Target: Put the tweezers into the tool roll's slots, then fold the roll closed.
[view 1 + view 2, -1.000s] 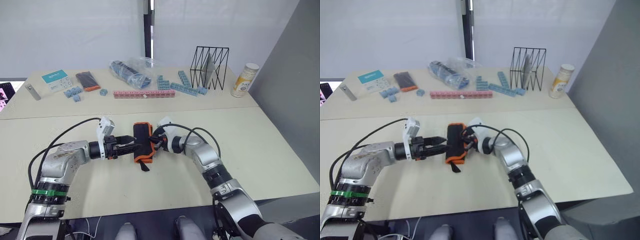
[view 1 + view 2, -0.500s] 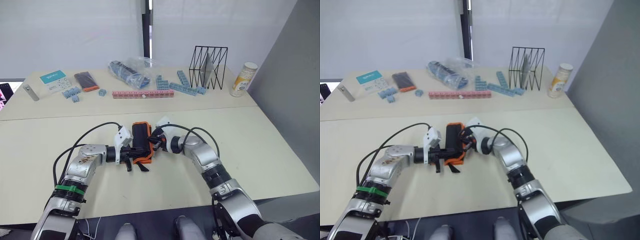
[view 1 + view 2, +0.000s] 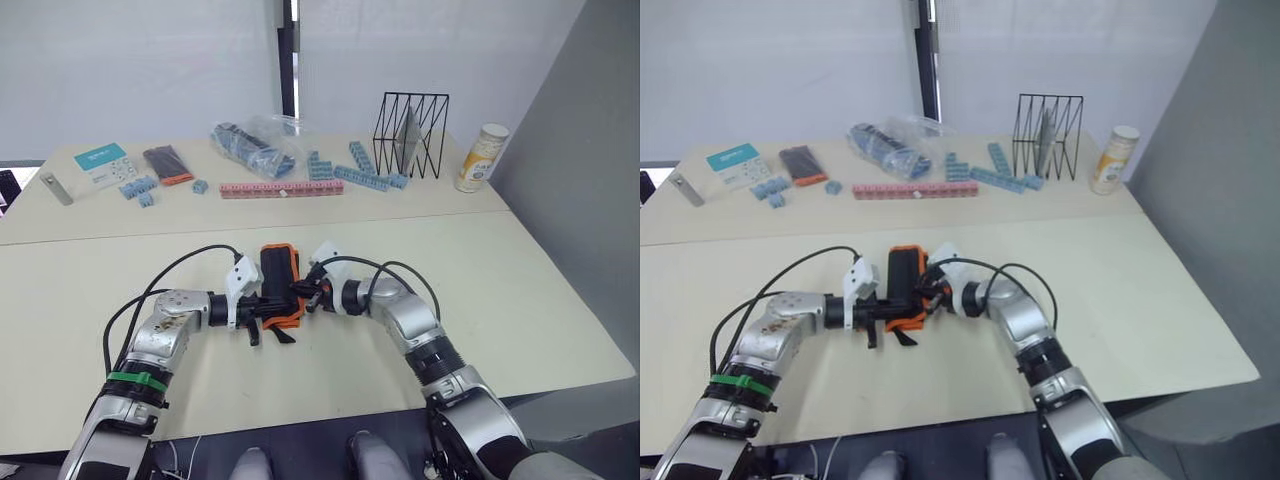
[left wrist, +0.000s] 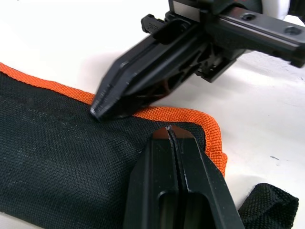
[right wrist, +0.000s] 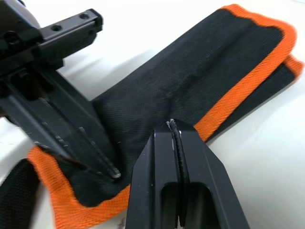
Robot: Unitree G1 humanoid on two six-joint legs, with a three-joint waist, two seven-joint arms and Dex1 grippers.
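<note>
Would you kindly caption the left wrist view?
Both closed grippers, left and right, press on the folded tool roll.

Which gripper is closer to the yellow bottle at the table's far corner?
Right. The right gripper sits at the tool roll on the bottle's side; the left gripper is beyond the roll.

Tool roll (image 4: 62, 162): coarse woven black cloth, matt; ribbed orange webbing piping (image 4: 181, 114) round edge. Left pincer (image 4: 172, 138): black hard plastic, smooth, slight sheen. Right pincer (image 5: 175, 131): same black plastic, faint scuffs. Desk (image 3: 500, 280): smooth matt beige laminate. Wire rack (image 3: 410, 135): thin black metal. Bag (image 3: 255, 140): clear glossy plastic.
</note>
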